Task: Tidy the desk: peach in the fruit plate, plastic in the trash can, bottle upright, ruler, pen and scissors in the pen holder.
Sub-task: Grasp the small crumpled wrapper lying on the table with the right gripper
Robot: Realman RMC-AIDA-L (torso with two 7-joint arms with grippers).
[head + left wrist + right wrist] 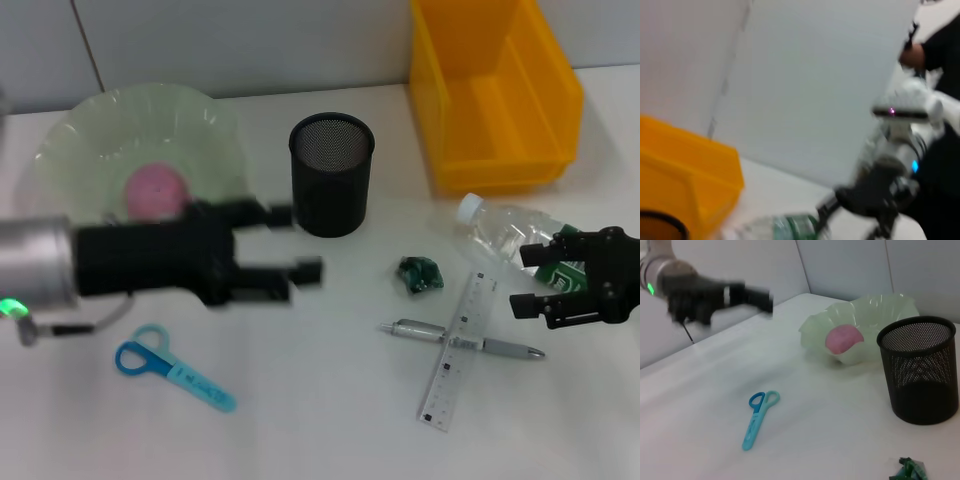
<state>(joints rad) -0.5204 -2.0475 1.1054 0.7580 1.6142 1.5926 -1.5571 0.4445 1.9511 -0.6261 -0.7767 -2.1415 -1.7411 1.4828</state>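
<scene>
Fingers of left gripper spread | white desk | grey wall panels

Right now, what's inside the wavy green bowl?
The peach sits inside the fruit plate, pink and round. In the head view the left gripper hangs in front of it, covering its lower edge and part of the bowl.

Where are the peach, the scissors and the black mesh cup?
peach point(156, 189): head view, on its pink top, inside the green bowl.
scissors point(172, 368): head view, at the pivot.
pen holder point(331, 190): head view, on its mesh wall.
</scene>
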